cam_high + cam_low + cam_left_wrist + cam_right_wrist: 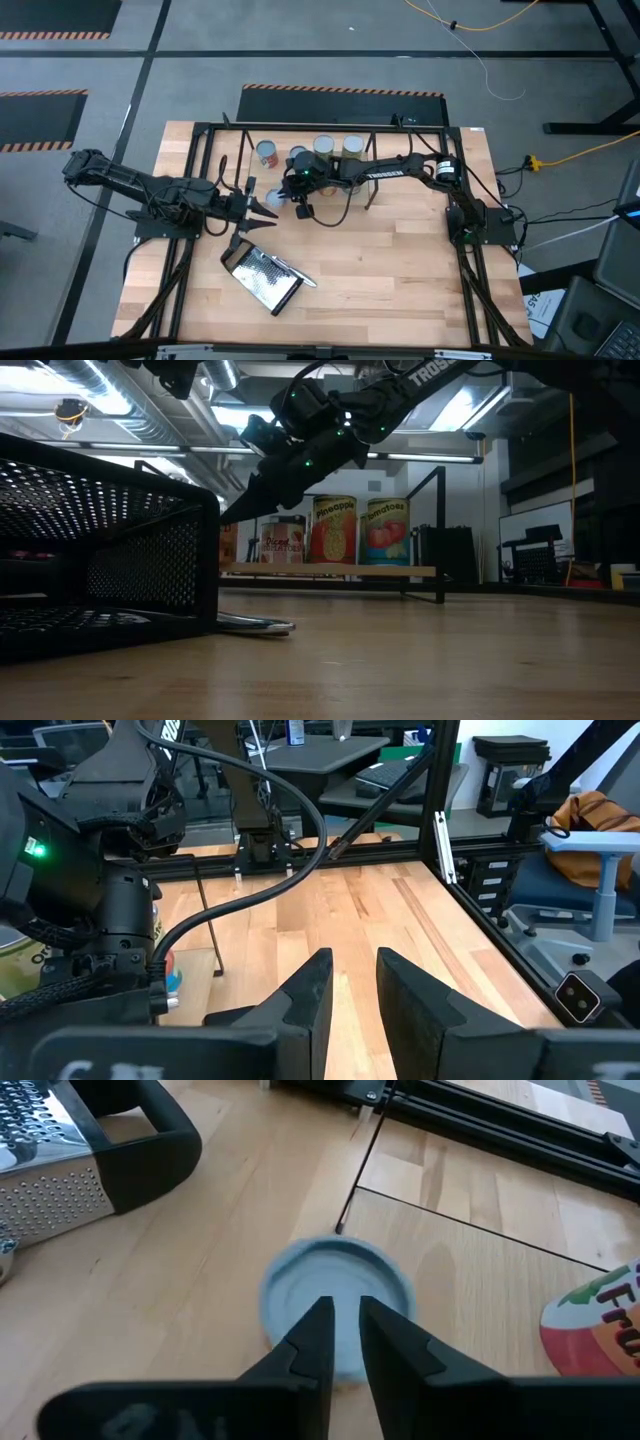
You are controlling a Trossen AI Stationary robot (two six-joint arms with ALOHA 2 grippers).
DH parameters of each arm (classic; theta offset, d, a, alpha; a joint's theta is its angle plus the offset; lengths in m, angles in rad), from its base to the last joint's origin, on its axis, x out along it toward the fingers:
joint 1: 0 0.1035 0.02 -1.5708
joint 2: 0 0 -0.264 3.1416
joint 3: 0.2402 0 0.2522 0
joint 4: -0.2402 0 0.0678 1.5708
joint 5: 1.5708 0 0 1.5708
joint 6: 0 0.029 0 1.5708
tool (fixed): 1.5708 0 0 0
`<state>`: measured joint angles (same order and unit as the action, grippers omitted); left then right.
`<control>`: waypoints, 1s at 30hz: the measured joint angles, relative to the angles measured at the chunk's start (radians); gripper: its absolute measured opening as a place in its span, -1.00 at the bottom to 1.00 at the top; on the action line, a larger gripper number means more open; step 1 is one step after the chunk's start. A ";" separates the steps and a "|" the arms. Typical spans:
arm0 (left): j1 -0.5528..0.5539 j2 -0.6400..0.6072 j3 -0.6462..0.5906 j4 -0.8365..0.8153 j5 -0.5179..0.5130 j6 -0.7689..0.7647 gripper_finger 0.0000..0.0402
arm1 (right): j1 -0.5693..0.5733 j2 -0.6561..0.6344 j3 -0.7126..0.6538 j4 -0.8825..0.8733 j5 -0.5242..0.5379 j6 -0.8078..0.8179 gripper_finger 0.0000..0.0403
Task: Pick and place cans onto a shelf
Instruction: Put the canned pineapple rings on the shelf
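Note:
A blue-grey-topped can [335, 1295] stands on the table beside the shelf's thin rod leg [355, 1170]; it also shows in the high view [272, 196]. My right gripper [345, 1330] hovers just above its top and is nearly shut, with a narrow slit and nothing between the fingers. Several cans [325, 148] stand in a row on the shelf's wooden board [330, 570], among them pineapple [335, 528] and tomato [386, 530] cans. My left gripper [355, 975] is slightly open and empty, well above the table close to the same can [264, 208].
A box-shaped metal grater [262, 275] with a black handle [150, 1140] lies toward the table's near edge, close to both grippers. A red-labelled can [600, 1320] stands on the board near my right gripper. A black frame [200, 150] edges the table. Bare wood lies at the near right.

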<state>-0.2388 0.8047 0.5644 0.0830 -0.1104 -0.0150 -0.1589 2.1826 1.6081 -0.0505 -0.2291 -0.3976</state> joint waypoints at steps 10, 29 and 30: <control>0.000 0.000 0.000 -0.005 0.000 0.000 -0.63 | 0.001 -0.047 -0.003 -0.020 0.000 0.000 -0.71; -0.040 0.119 0.001 -0.142 0.006 -0.255 -0.63 | 0.149 -0.381 -0.003 -0.642 0.000 -0.049 -0.71; -0.046 0.132 0.001 -0.158 0.009 -0.281 -0.63 | 0.158 -0.381 -0.010 -0.638 0.000 -0.049 -0.71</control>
<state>-0.2847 0.9364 0.5652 -0.0747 -0.1013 -0.2962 -0.0004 1.8019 1.5979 -0.6890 -0.2295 -0.4465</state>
